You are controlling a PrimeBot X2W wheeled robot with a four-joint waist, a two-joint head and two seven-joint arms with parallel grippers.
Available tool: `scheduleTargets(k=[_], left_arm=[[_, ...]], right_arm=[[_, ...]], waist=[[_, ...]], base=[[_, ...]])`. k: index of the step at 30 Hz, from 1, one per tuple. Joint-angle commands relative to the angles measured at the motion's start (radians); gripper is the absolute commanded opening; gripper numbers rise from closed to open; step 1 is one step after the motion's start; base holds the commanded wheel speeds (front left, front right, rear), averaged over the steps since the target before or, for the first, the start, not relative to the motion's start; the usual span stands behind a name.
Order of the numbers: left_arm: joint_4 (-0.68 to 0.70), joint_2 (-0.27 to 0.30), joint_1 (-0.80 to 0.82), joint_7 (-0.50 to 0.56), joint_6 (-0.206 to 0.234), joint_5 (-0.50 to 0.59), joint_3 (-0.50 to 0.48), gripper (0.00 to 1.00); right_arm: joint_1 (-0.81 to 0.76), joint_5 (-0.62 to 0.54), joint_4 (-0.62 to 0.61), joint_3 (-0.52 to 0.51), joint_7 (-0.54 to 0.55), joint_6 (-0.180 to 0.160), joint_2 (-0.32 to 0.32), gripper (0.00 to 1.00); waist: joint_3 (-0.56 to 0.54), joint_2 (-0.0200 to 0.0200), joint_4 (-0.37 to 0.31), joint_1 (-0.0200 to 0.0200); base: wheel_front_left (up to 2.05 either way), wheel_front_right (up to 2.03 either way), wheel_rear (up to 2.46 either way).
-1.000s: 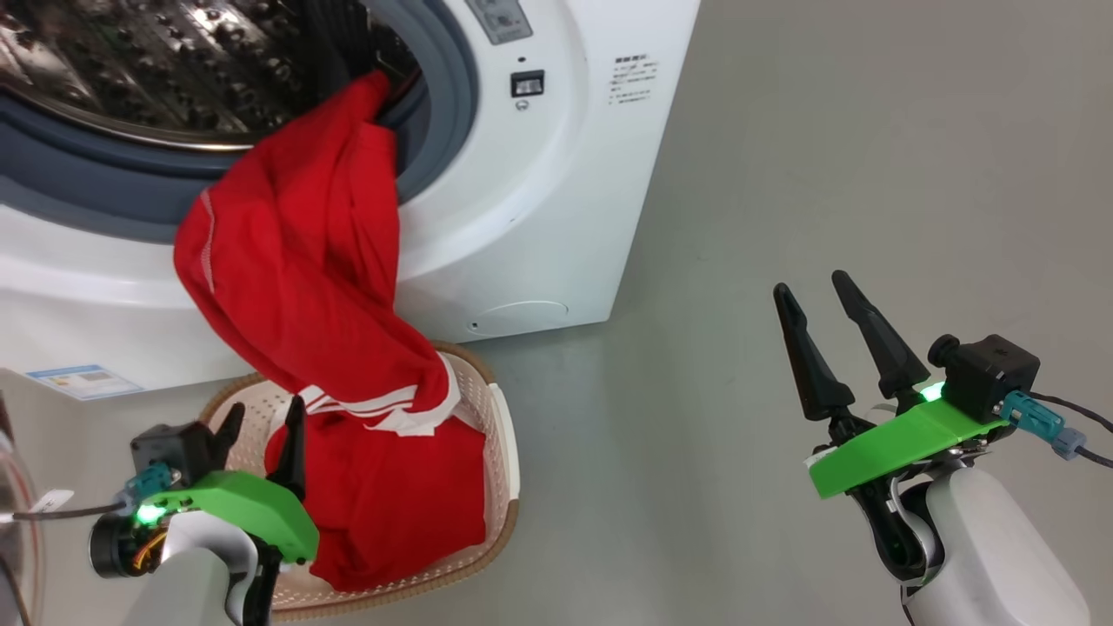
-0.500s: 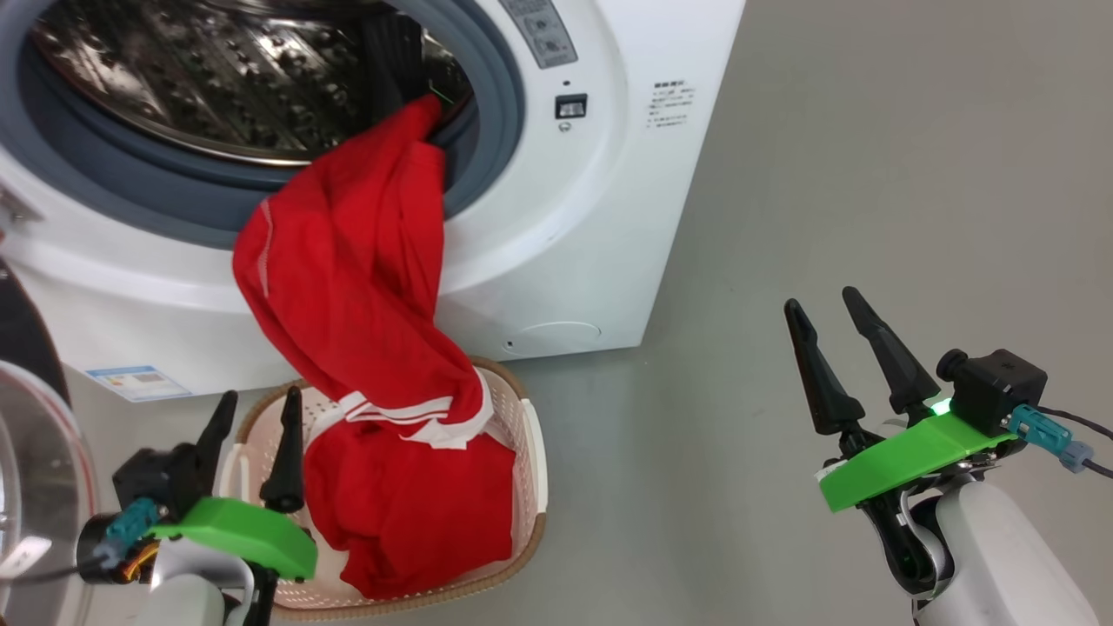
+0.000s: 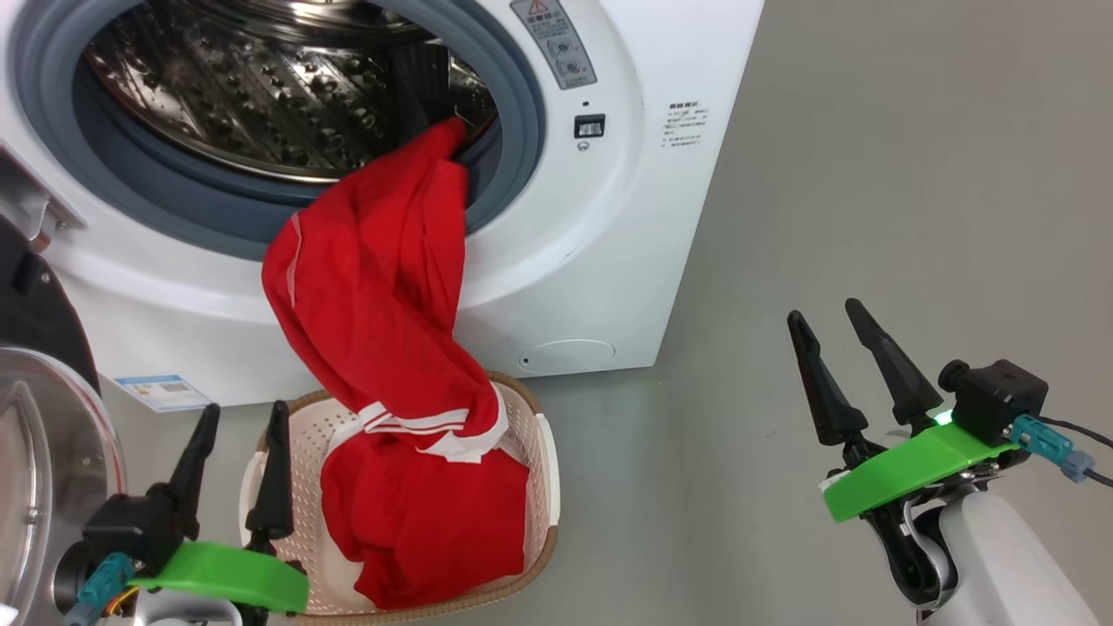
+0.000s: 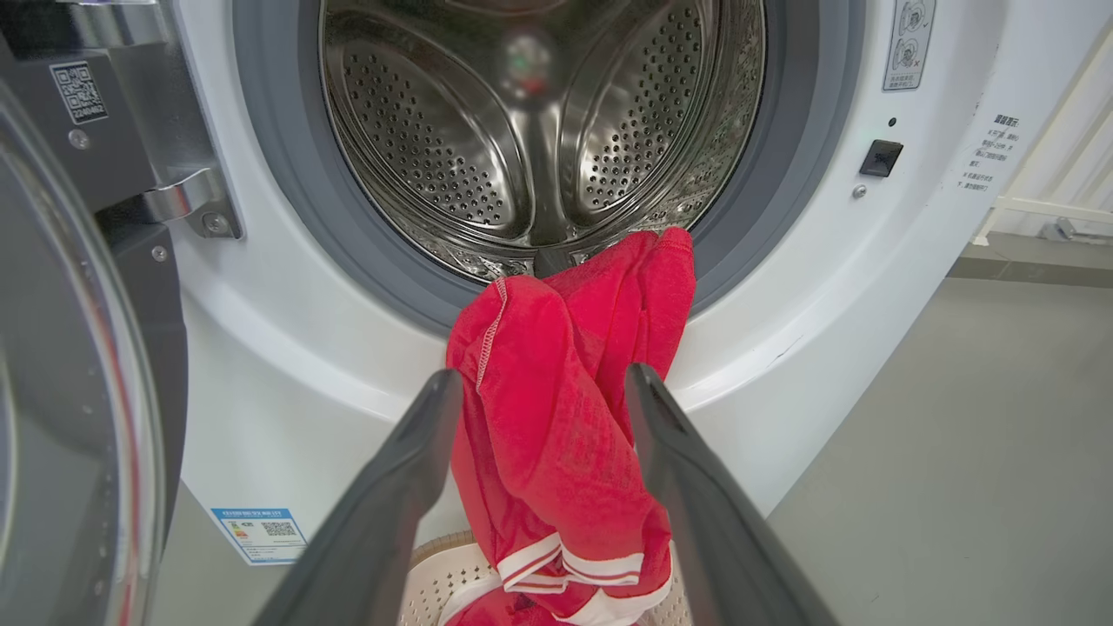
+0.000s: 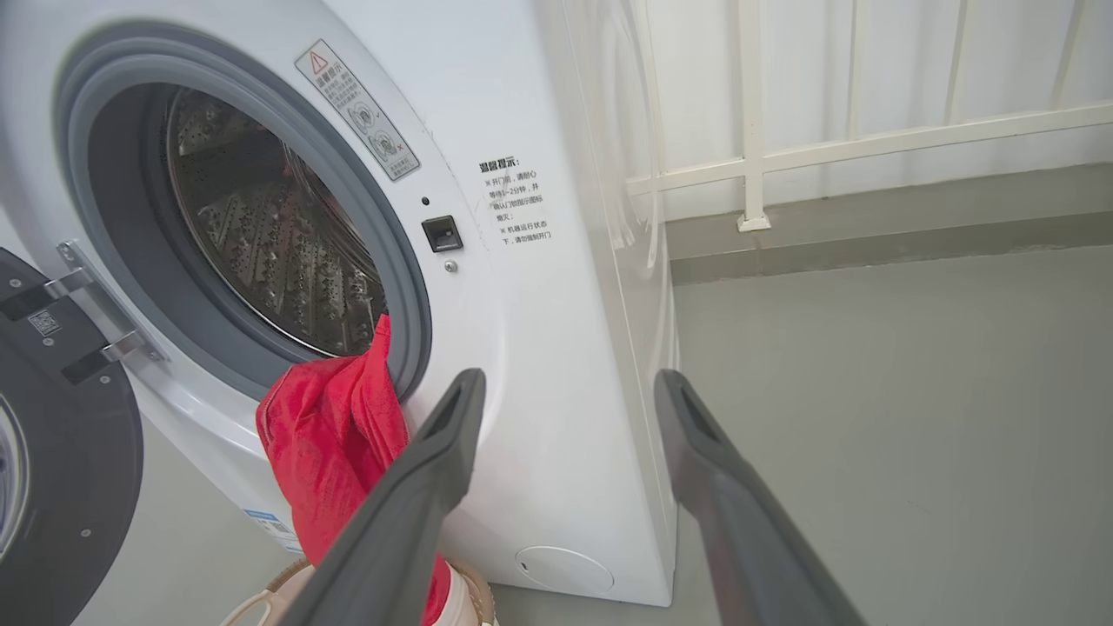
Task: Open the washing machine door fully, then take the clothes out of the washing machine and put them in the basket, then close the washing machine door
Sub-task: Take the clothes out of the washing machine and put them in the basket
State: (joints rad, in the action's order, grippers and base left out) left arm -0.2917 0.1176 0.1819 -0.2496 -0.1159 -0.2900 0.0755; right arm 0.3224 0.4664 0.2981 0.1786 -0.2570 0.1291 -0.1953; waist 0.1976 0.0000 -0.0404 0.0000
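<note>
The washing machine [image 3: 609,217] stands with its door [image 3: 43,452] swung open at the left. A red garment with white trim, the clothes [image 3: 383,287], hangs from the drum's lip down the front, and its lower part lies heaped in the basket [image 3: 541,487] on the floor. My left gripper [image 3: 244,407] is open and empty beside the basket's left rim. In the left wrist view its fingers [image 4: 543,374] frame the hanging clothes [image 4: 539,452] without touching. My right gripper [image 3: 824,309] is open and empty over bare floor, right of the machine.
The steel drum [image 4: 522,130] looks bare behind the garment. Grey floor [image 3: 869,174] stretches to the right of the machine. A white railing [image 5: 748,156] and wall stand beyond the machine's side. The open door [image 5: 69,452] takes up the space at the left.
The head camera has shifted, bringing more of the drum and the open door into view. My left gripper has drawn back a little from the basket. The garment lies as before.
</note>
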Motion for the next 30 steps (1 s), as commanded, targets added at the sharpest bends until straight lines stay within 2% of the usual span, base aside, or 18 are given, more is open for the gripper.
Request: scheduleTargets(k=[1,9,13,21,30], left_arm=[[0.035,0.018,-0.002,-0.012,0.009,0.003,-0.034,1.00],[0.033,0.016,0.017,0.025,0.008,-0.007,-0.012,1.00],[-0.026,0.025,0.075,0.052,0.001,-0.019,0.009,1.00],[-0.290,0.053,0.284,0.086,-0.011,-0.045,0.067,1.00],[-0.595,0.046,0.495,0.110,-0.014,-0.108,0.115,1.00]], right_arm=[[-0.015,-0.003,-0.026,0.015,-0.005,0.002,-0.008,1.00],[-0.011,-0.004,-0.032,0.018,-0.005,0.002,-0.007,1.00],[-0.004,-0.005,-0.032,0.021,-0.005,0.002,-0.002,1.00],[0.022,-0.005,-0.034,0.033,-0.005,0.002,0.011,1.00],[0.042,-0.006,-0.036,0.043,-0.005,0.002,0.021,1.00]], waist=[[-0.002,0.0000,0.001,0.0000],[0.014,0.0000,-0.001,0.0000],[0.026,0.0000,-0.008,0.0000],[0.060,0.0000,-0.046,0.0000],[0.093,0.0000,-0.088,0.0000]], base=[[0.00,0.00,0.00],[0.00,0.00,0.00],[0.00,0.00,0.00],[0.00,0.00,0.00],[0.00,0.00,0.00]])
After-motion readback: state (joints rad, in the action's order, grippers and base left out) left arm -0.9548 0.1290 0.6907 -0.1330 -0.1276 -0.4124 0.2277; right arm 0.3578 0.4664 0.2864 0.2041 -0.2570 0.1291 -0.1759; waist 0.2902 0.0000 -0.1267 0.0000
